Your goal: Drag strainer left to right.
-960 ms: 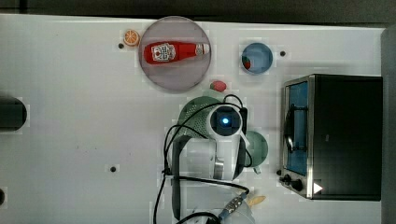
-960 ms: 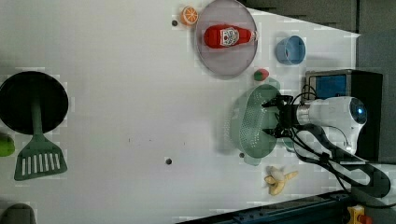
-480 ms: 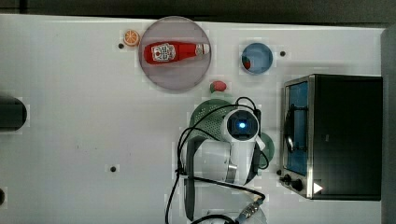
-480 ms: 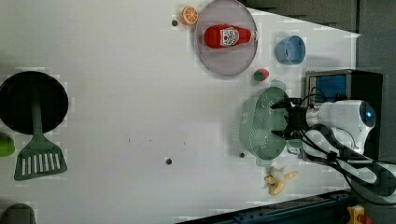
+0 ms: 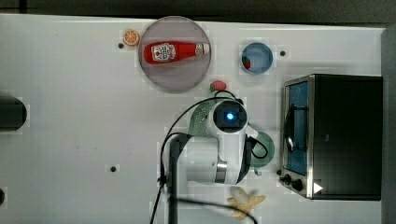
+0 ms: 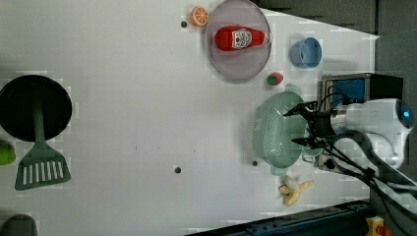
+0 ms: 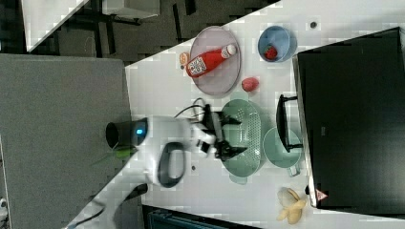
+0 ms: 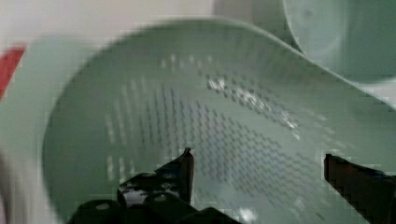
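Observation:
The strainer (image 6: 275, 132), a pale mint-green oblong colander, lies on the white table just left of the toaster oven in the left view. It also shows in the right view (image 7: 246, 138). In the top view the arm covers most of the strainer (image 5: 200, 120). My gripper (image 6: 293, 127) is open, with its black fingers spread over the strainer's bowl and holding nothing. In the wrist view the gripper (image 8: 257, 158) stands in front of the perforated inner wall of the strainer (image 8: 187, 102). Whether the fingertips touch the plastic I cannot tell.
A round green mug (image 5: 262, 149) sits between strainer and toaster oven (image 5: 336, 135). Nearby lie a small red fruit (image 5: 217, 86), a plate (image 5: 154, 74) with a ketchup bottle, a blue bowl (image 5: 257, 58) and a banana (image 5: 243, 201). A black pan (image 6: 34, 108) and spatula (image 6: 42, 167) are far off.
The strainer slid a short way toward the oven with the gripper in its bowl. In the last half second the arm rose.

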